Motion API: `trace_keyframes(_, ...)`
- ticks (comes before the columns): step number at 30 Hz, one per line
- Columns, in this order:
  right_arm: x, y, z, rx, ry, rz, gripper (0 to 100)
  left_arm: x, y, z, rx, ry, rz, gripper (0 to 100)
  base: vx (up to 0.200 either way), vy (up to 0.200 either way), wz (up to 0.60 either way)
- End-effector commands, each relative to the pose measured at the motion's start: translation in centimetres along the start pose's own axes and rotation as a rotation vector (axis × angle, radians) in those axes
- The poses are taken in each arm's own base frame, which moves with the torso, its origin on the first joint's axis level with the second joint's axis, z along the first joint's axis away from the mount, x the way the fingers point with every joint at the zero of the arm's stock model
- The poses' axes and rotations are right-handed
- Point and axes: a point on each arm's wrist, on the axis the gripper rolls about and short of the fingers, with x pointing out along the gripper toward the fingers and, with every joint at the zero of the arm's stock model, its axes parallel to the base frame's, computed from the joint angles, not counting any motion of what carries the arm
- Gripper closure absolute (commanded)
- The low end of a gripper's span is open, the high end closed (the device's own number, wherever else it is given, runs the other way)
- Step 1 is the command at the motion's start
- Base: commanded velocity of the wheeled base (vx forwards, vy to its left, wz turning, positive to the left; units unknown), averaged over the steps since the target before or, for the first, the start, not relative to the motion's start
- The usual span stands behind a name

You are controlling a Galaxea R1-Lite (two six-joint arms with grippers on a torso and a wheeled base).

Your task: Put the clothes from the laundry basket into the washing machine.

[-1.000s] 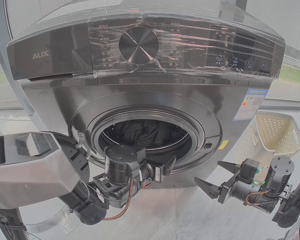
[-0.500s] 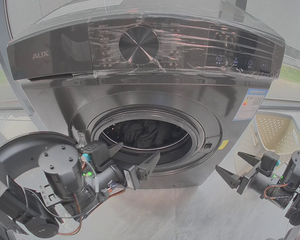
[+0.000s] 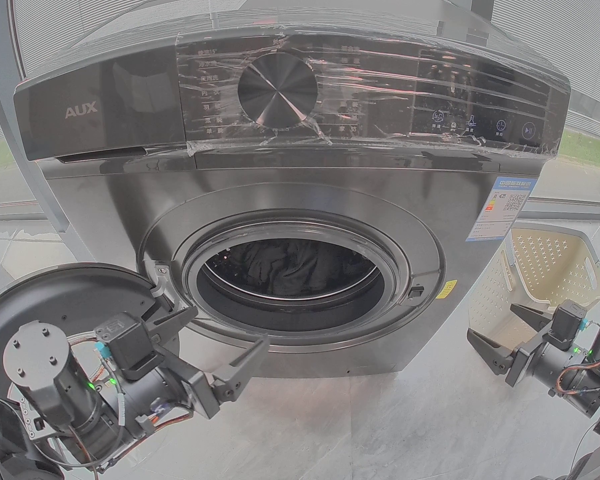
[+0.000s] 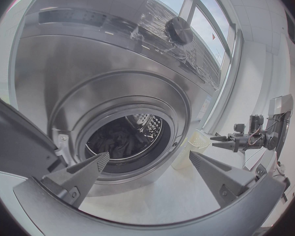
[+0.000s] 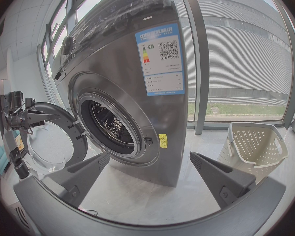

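1 s recap: my left gripper (image 3: 230, 325) backs out of the drum mouth, rises and swings out to my left. It now sits in front of the open door (image 3: 60, 295), fingers wide apart, nothing in them. My right gripper (image 3: 492, 320) retreats too, out to my right toward the laundry basket (image 3: 553, 261). Its fingers are apart and it is empty as well. The head camera holds steady, so that's real arm motion.

The dark clothes (image 3: 287, 265) lie inside the drum of the washing machine (image 3: 300, 188), same heap as 1 s ago. Nothing hangs over the opening's rim. The laundry basket stands on the floor (image 3: 353, 421) just beside the machine, on my right. The part of its inside I can see is bare perforated plastic, no fabric.

My read: loading looks done and both arms are clearing. If the door needs shutting, the left arm is the closer 1.

Surface: pale glossy floor with faint veining, reflecting the machine.

Machine: grey front loader with clear film over the control panel, a dial (image 3: 277, 90) at centre and an energy label (image 3: 502, 208) at upper right of the front.

Room: glazed wall (image 5: 245, 49) behind and beside the machine, with a grey building and a strip of grass outside.
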Motion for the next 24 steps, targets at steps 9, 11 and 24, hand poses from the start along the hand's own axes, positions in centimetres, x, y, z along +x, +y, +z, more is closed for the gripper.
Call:
trace_keyframes(9, -5.3, -0.5, 1.1, -0.014, -0.079, -0.036, 0, -4.4, 2.0, 0.7, 0.068, -0.068, 0.088, 0, -0.2, 0.0, 0.0)
trace_keyframes(11, -5.9, -0.5, 1.1, -0.013, -0.087, -0.04, 0, -4.8, 2.1, 0.7, 0.065, -0.08, 0.109, 0, -0.2, 0.0, 0.0)
trace_keyframes(24, -11.5, -1.6, 0.1, 0.016, -0.16, -0.157, 0, -11.2, 4.8, 0.8, 0.068, -0.11, 0.279, 0, -0.077, 0.0, 0.0)
